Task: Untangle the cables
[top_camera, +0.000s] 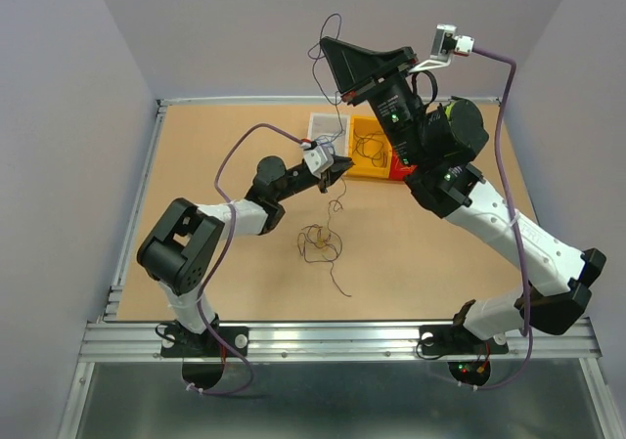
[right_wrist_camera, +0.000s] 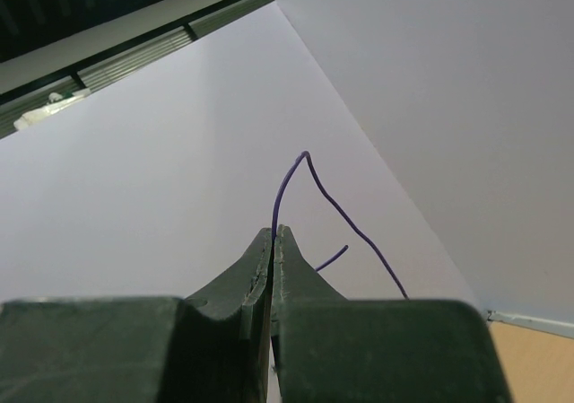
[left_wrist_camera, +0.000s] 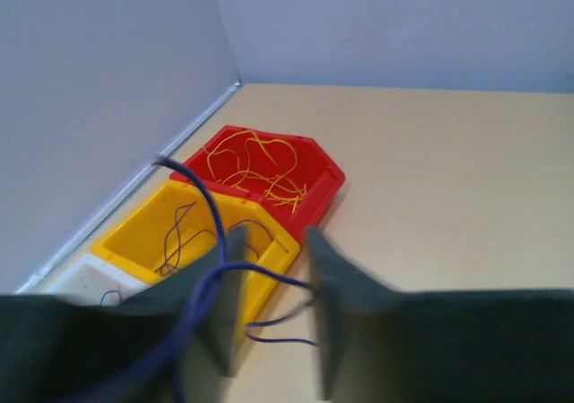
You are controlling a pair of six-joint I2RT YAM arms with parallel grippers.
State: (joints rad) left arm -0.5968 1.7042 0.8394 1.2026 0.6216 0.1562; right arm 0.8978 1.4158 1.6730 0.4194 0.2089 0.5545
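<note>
My right gripper (top_camera: 324, 44) (right_wrist_camera: 273, 231) is raised high above the back of the table, shut on a thin blue cable (right_wrist_camera: 285, 183) that loops above it (top_camera: 334, 16) and hangs down toward the bins. My left gripper (top_camera: 340, 168) (left_wrist_camera: 275, 237) is well above the table near the yellow bin, its jaws apart, with the blue cable (left_wrist_camera: 212, 207) crossing the gap between its fingers. A small tangle of yellow-orange and dark cables (top_camera: 319, 242) lies on the table in front of it, one strand trailing toward me.
Three bins stand in a row at the back: white (top_camera: 319, 119) (left_wrist_camera: 85, 277), yellow (top_camera: 362, 171) (left_wrist_camera: 134, 232) holding dark cables, and red (top_camera: 399, 173) (left_wrist_camera: 327, 171) holding yellow-orange cables. Grey walls close off the left, back and right.
</note>
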